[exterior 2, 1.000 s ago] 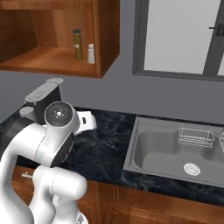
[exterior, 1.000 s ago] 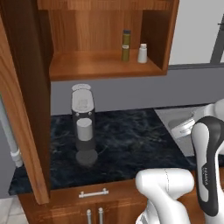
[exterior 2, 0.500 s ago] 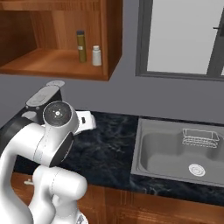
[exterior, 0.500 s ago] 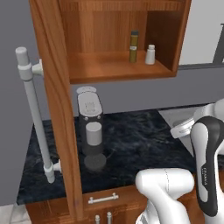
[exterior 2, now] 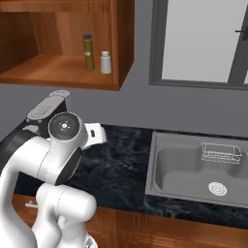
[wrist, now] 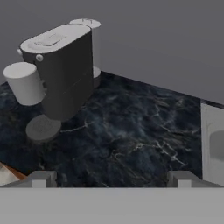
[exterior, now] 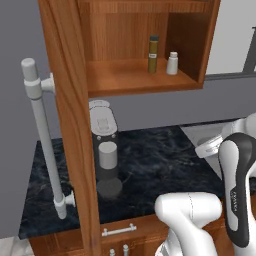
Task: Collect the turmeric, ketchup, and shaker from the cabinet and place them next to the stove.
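Hand view showed the fingers (wrist: 110, 178) spread wide, holding nothing, low over the dark marbled stone counter (wrist: 127, 144). Ahead of them and toward the left-hand finger stood a dark grey coffee machine with a pale cylindrical cup holder (wrist: 59, 70); past the right-hand finger lay the edge of a steel sink (wrist: 213, 146). Well above the fingers, the reddish-brown wooden wall cabinet (exterior: 135, 75) stood open, its panelled door with a long grey bar handle (exterior: 42, 137) swung out. On its shelf a slim olive-brown spice bottle (exterior: 153, 54) stood just beside a short whitish shaker (exterior: 172, 63).
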